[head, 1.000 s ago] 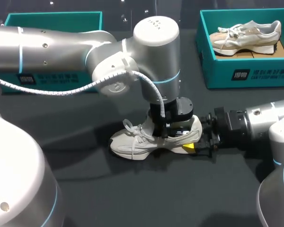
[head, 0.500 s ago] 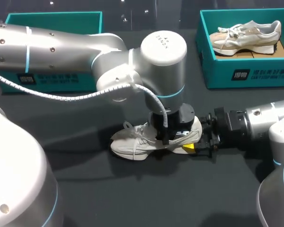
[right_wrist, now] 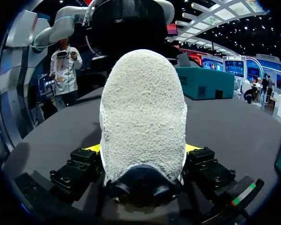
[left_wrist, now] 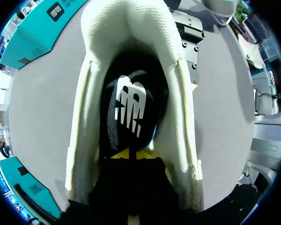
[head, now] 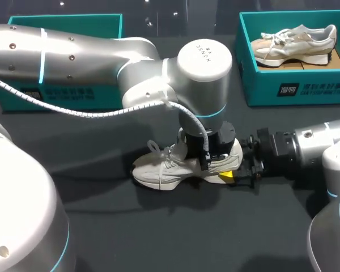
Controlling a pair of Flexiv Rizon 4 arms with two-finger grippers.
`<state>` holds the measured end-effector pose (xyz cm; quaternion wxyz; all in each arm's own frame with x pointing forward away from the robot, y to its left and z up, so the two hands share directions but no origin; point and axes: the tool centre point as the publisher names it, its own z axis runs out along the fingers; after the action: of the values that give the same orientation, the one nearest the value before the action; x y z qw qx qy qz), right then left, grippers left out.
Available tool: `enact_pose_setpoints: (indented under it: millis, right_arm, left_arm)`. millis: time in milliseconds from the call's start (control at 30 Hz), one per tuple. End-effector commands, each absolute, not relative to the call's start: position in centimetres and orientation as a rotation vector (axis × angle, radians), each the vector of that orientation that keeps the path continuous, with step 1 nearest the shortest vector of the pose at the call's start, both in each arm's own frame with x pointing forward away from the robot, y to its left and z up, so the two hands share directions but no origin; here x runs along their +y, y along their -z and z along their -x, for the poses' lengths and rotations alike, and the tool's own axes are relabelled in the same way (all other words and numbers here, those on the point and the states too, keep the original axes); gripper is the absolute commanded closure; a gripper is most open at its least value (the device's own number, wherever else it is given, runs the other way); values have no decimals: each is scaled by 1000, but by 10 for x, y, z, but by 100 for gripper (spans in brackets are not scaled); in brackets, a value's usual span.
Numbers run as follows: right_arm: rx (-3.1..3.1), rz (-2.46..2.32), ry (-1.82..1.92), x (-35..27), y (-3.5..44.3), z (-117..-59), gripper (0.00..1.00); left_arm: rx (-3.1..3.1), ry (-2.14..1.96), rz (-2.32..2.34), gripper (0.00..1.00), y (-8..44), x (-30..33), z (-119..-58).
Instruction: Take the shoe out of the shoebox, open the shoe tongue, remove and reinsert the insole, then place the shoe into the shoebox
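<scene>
Overall, the dark table (head: 158, 238) carries all items. The left arm (head: 102, 62) enters from 9 o'clock, crosses past centre and turns straight down over the sneaker, so its wrist hides the sneaker's collar and mid-section in the head view. The right arm (head: 311, 147) enters low from 3 o'clock and lies level with the table.

At 1 o'clock stands the right shoebox (head: 260, 85), teal and open, with a second sneaker (head: 294, 42) lying inside it. At 11 o'clock sits the left shoebox (head: 68, 22), teal, partly covered by the left arm.

The white sneaker (head: 164, 167) stands on its sole just below centre, well apart from both boxes, with the toe toward 9 o'clock and the heel toward 3 o'clock.

The right gripper (right_wrist: 142, 148) is clamped on the sneaker's heel, one finger against each side. The left gripper (left_wrist: 131, 153) reaches down into the sneaker's opening; its fingers are together. Just ahead of it, the black insole (left_wrist: 131, 108) with a white mark lies inside the sneaker.
</scene>
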<state>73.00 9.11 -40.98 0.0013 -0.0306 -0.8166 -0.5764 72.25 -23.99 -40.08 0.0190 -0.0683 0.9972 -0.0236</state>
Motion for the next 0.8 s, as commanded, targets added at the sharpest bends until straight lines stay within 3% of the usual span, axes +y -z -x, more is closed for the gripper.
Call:
enact_pose_setpoints:
  millis: [33, 800]
  right_arm:
    - [-2566, 96, 1805, 94, 409, -728, 100]
    - [-2566, 96, 1805, 94, 409, -728, 100]
  left_arm:
    - [3127, 152, 209, 100, 401, -230, -739]
    - [3253, 542, 179, 100, 368, -206, -735]
